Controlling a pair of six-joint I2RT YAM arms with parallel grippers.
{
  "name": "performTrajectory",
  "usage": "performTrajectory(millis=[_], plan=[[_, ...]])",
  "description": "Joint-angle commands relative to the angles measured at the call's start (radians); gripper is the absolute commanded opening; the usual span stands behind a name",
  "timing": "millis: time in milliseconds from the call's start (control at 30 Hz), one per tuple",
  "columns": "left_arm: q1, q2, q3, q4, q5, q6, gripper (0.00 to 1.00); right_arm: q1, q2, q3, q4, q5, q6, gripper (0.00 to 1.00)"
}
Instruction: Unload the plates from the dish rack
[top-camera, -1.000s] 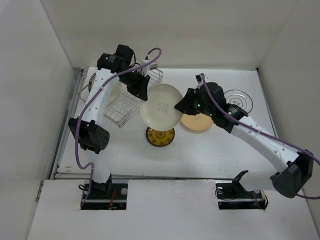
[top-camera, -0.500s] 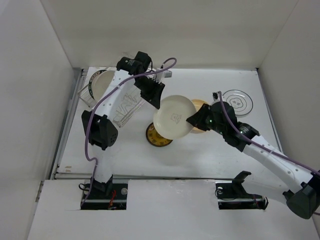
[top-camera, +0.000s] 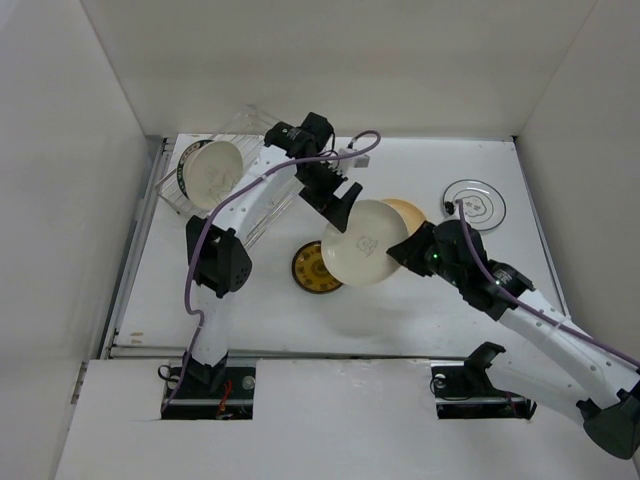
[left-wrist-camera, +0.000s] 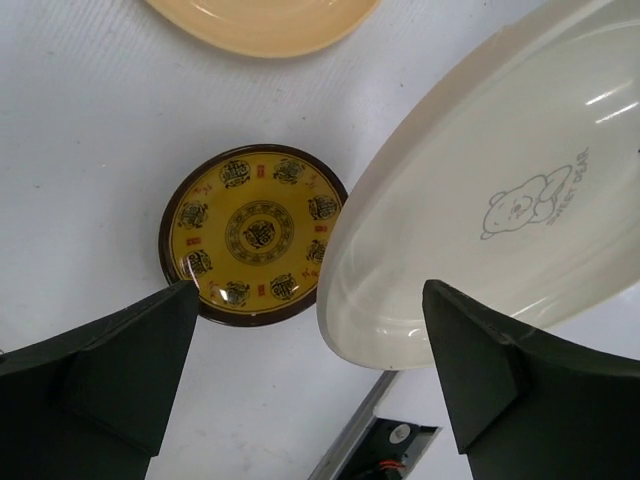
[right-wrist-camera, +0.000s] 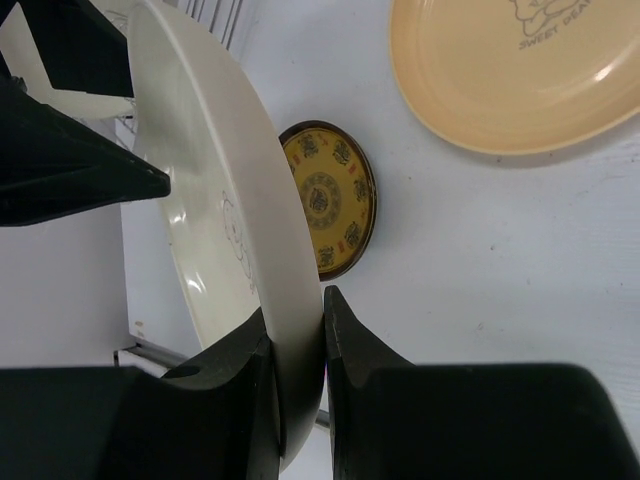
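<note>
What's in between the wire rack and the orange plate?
The cream plate, pinched by the right claw, with the open left claw beside it, seen from the top view.

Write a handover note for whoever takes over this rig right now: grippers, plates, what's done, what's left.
Left gripper: open beside the cream plate, not gripping it.
Right gripper: shut on the cream plate's rim, holding it above the table.
Done, lying on the table: yellow-orange plate, dark gold-centred plate, white patterned plate.
In the dish rack: two plates, another cream one and a dark-rimmed one behind it.
Left: set the cream plate down, then unload the last two.
</note>
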Motion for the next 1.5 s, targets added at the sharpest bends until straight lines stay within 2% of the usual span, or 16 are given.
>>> performTrajectory(millis=[0,67,367,667,833,933,1333,1467], plan=[[-0.007,-0.009,0.051,0.021,-0.051,-0.025,0.94,-0.001,-0.019,0.001,0.009,0.026,0.029,0.00],[-0.007,-0.009,0.064,0.037,-0.121,-0.051,1.00,-0.001,-0.019,0.001,0.009,0.035,0.038,0.00],[0.003,-0.076,0.073,0.110,-0.426,-0.128,1.00,-0.075,0.080,0.078,-0.082,0.104,0.047,0.00],[0.093,-0.150,0.010,0.121,-0.465,-0.165,1.00,-0.219,0.092,0.110,-0.060,0.165,0.047,0.00],[0.102,-0.171,-0.042,0.121,-0.465,-0.156,1.00,-0.264,0.112,0.131,-0.099,0.205,0.112,0.00],[0.113,-0.182,-0.051,0.121,-0.465,-0.156,1.00,-0.305,0.145,0.122,-0.048,0.216,0.123,0.00],[0.132,-0.220,-0.082,0.121,-0.509,-0.147,1.00,-0.317,0.328,0.174,0.088,0.234,0.136,0.00],[0.132,-0.230,-0.091,0.121,-0.519,-0.147,1.00,-0.317,0.402,0.209,0.088,0.216,0.136,0.00]])
